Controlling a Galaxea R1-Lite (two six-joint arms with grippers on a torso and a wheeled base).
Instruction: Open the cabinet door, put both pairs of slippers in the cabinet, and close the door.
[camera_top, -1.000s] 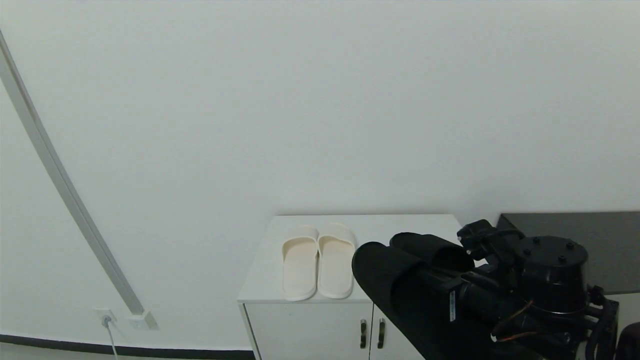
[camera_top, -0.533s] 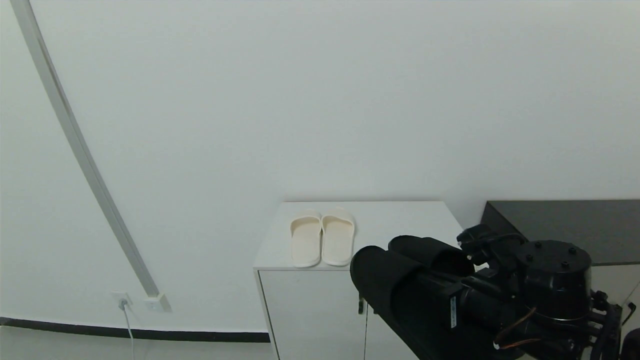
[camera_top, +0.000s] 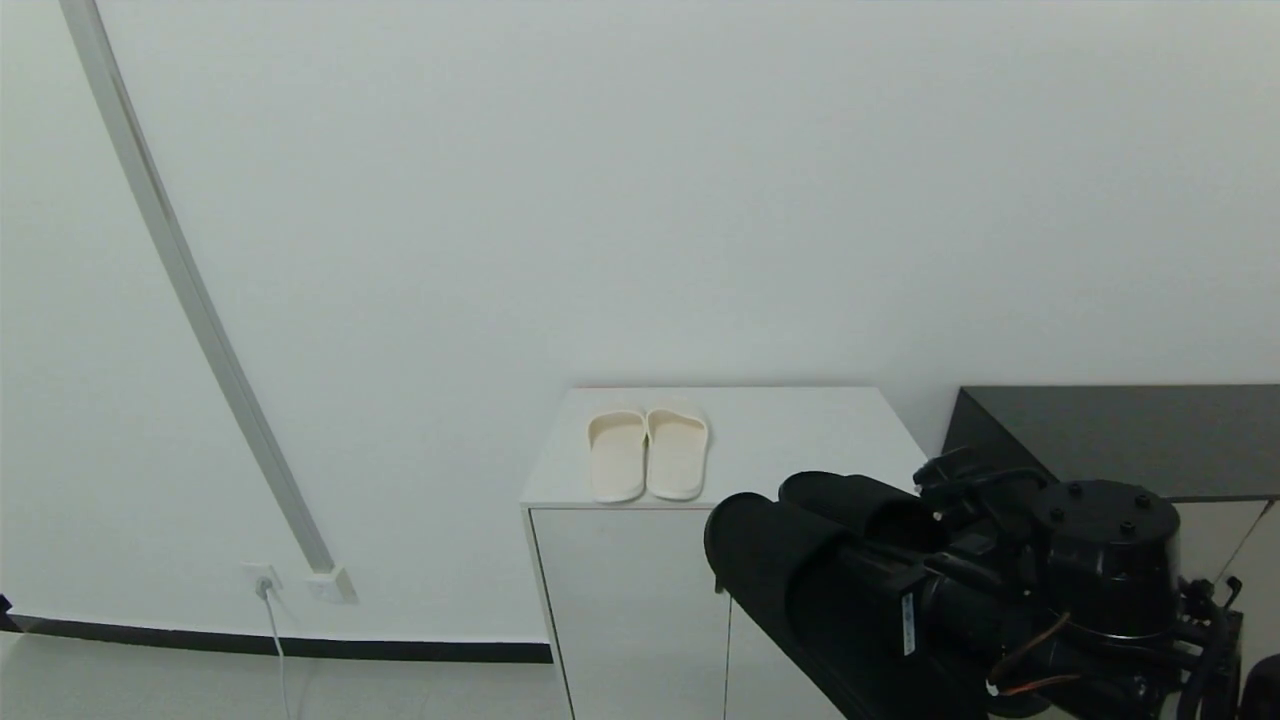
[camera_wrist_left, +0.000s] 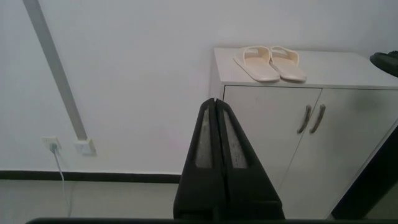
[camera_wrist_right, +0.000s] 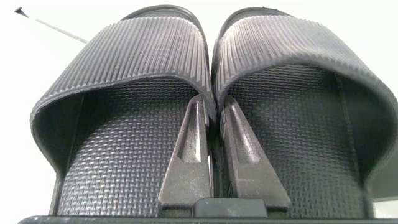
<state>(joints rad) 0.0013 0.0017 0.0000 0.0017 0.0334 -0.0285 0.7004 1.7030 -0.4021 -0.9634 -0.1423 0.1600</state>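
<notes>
Your right gripper (camera_wrist_right: 212, 104) is nearly closed on the black slippers (camera_top: 800, 560) — its two fingers pinch the inner walls of the pair together, low at the right of the head view, before the cabinet (camera_top: 630, 600). Your left gripper (camera_wrist_left: 216, 106) has its fingers pressed together and holds nothing. The white slippers (camera_top: 648, 455) lie side by side on the cabinet top, near its front edge — the doors (camera_wrist_left: 273, 137) below are shut.

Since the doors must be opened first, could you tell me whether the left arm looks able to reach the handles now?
Probably yes: the left pincer is empty and faces the cabinet front, with nothing between it and the handles. It is shut, so it would need to open first.
</notes>
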